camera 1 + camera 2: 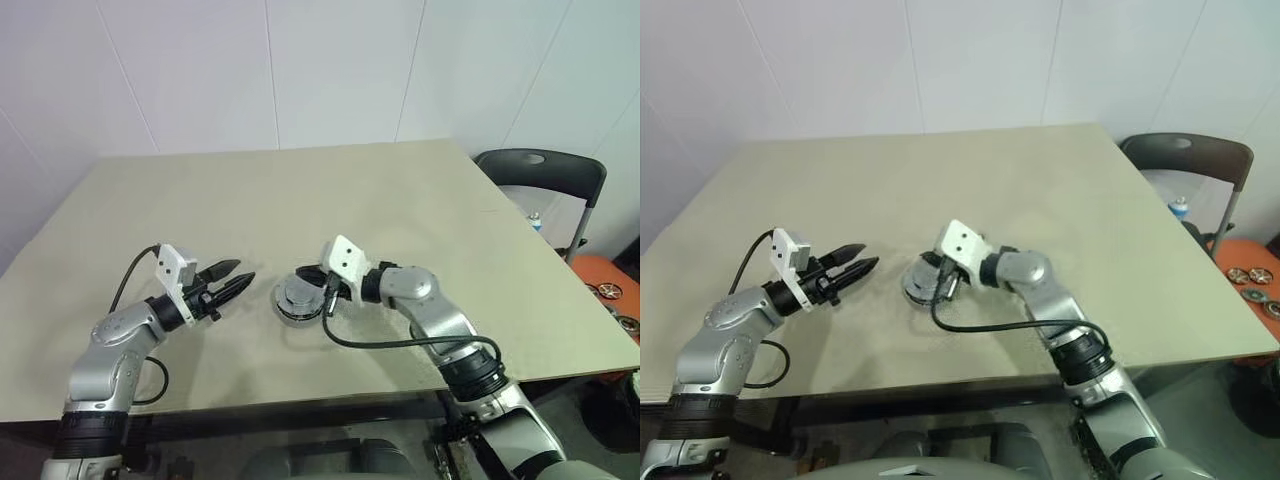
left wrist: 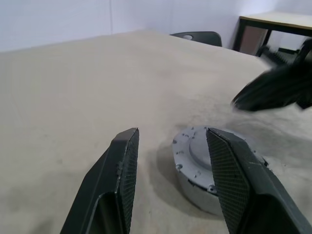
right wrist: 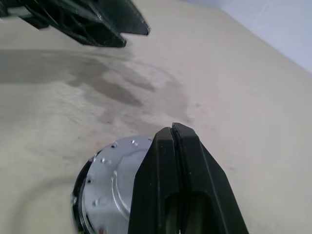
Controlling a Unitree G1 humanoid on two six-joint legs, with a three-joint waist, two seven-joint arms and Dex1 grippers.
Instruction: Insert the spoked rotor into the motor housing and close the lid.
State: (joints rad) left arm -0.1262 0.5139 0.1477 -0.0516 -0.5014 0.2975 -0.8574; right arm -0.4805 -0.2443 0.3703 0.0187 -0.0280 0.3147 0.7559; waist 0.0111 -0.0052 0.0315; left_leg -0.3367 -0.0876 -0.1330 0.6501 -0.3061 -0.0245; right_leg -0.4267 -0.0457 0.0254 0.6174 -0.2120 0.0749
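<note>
Beige table [image 1: 400, 210]: assembled motor housing [image 1: 297, 298] sits capped, apparently rigid, weighty, slick metal; grip by rim. Left gripper [image 1: 235, 280] beside it, parted, empty; right gripper [image 3: 173, 134] above, clenched, empty.

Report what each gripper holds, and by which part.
Nothing is held. The left gripper is open and empty; the right gripper is shut on nothing above the closed motor.

A beige table [image 1: 300, 190] stands against pale panelled walls [image 1: 300, 70]. A dark chair [image 1: 545, 175] sits at its right corner.
</note>
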